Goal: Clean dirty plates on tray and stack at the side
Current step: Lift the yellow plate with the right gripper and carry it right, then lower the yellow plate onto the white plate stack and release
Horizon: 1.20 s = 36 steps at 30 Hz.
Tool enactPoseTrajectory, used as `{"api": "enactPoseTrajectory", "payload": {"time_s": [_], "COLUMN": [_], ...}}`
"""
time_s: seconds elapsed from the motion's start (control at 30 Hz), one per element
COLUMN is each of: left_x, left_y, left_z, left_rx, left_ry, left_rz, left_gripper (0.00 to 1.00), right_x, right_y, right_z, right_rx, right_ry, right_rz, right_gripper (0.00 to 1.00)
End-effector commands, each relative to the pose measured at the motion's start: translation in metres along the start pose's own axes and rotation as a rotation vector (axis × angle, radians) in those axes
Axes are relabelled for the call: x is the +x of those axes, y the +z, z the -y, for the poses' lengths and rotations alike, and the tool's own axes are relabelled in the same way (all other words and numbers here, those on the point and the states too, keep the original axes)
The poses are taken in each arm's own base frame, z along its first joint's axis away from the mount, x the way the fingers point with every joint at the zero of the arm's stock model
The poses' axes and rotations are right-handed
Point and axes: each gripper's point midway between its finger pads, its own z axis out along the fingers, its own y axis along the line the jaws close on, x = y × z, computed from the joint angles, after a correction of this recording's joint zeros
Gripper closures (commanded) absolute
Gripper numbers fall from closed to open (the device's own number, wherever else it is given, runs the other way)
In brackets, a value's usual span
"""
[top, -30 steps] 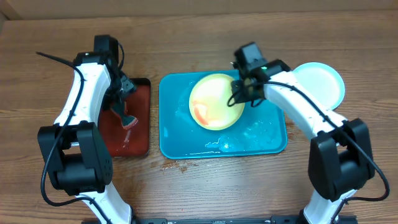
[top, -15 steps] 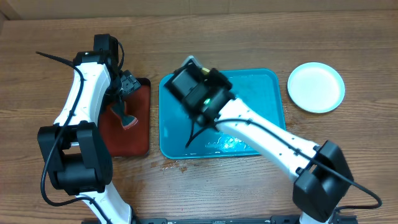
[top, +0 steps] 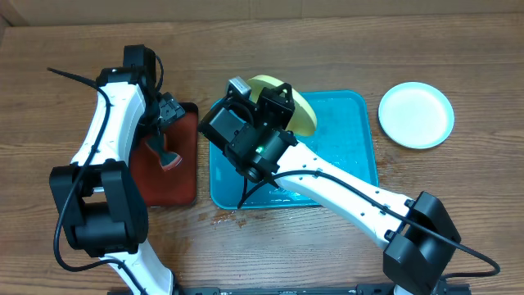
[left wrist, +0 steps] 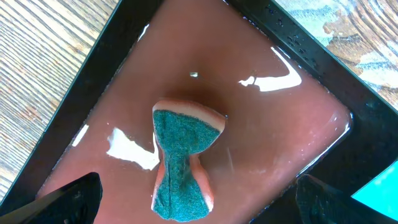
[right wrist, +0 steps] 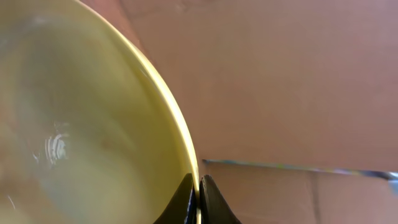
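Rim of the yellow-green plate [right wrist: 93, 137] is clamped between the two dark fingertips of the right gripper [right wrist: 199, 200], the jaws pressed together on it. In the wrist view the plate fills everything left of the fingertips. Its centre is blurred and glary, so whether any sauce is on it cannot be made out.

From overhead the plate is tilted and held above the blue tray [top: 352, 156]. Most of it is hidden behind the right wrist (only a crescent and a sliver of rim show). The light blue plate [top: 416, 115] lies on the table well apart from that gripper, beyond the tray's far end.

The left gripper [top: 168, 111] stands wide open over the dark red tray [top: 182, 176]. The sponge [left wrist: 183, 158] lies directly beneath it, green face up and untouched. The fingers [left wrist: 71, 199] are cut off at the frame's bottom corners.
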Motion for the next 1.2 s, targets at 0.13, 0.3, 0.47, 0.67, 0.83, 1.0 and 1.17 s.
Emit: {"api": "enactPoseTrajectory", "payload": {"time_s": [0.13, 0.3, 0.47, 0.67, 0.83, 1.0, 1.17], "left_x": [-0.006, -0.005, -0.005, -0.004, -0.005, -0.005, -0.005], "left_y": [-0.002, -0.002, -0.002, -0.002, -0.002, -0.002, -0.002], "left_z": [0.001, 0.0, 0.0, 0.0, 0.0, 0.0, 0.001], "left_rx": [0.007, 0.004, 0.005, 0.004, 0.004, 0.004, 0.006], "left_ry": [-0.007, -0.007, -0.008, -0.006, -0.007, -0.007, -0.007], "left_rz": [0.01, 0.006, 0.008, 0.006, 0.006, 0.007, 0.009], "left_gripper": [0.0, 0.0, 0.0, 0.0, 0.0, 0.0, 0.0], "right_x": [-0.006, 0.006, 0.03, 0.084, 0.143, 0.232, 0.314], "right_y": [-0.009, -0.006, 0.051, 0.119, 0.16, 0.198, 0.212], "right_z": [0.011, -0.057, -0.009, -0.019, -0.009, 0.008, 0.0], "right_rx": [-0.067, -0.498, -0.378, -0.751, -1.023, -0.993, -0.915], "right_ry": [0.141, 0.012, 0.404, 0.778, 1.103, 1.325, 1.456], "right_rz": [0.05, 0.078, -0.059, -0.212, -0.275, -0.39, -0.538], "right_gripper": [0.96, 0.96, 0.96, 0.96, 0.96, 0.96, 0.96]}}
